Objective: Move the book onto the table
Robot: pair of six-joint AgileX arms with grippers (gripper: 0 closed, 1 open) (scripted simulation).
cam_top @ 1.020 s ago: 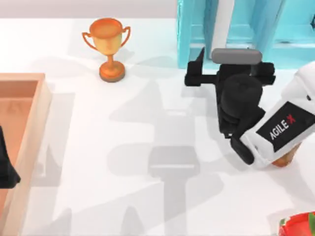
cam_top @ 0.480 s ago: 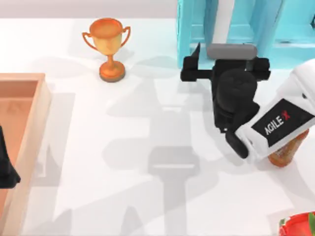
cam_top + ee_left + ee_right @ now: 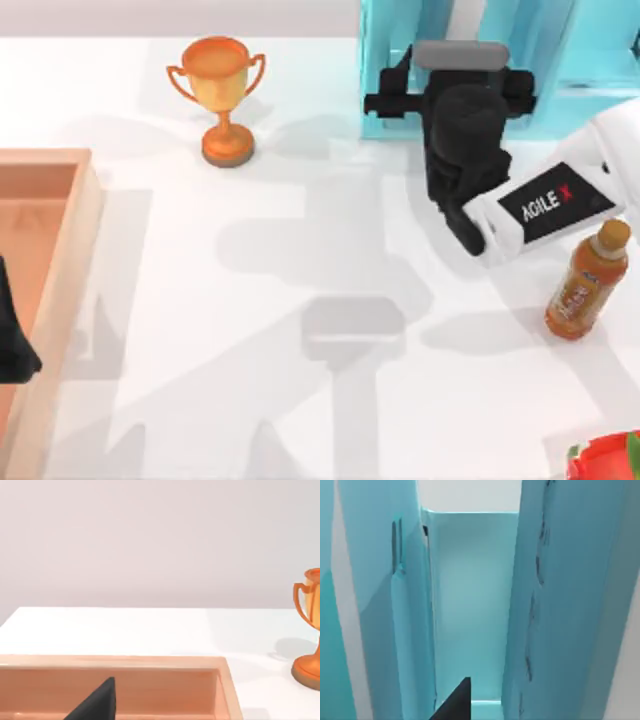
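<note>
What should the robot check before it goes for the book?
1. Right gripper at the shelf front: ok.
2. Gripper lined up with the book: cannot tell.
3. Bare table in front of the shelf for setting down: ok.
4. Bottle upright, but close beside the right arm: not ok.
5. Trophy well off to the side: ok.
6. Left gripper parked at the tray: ok.

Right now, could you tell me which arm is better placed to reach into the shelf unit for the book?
The right arm. Its gripper is already at the front of the light-blue shelf unit, facing in. The left gripper sits parked over the wooden tray, far across the table.
</note>
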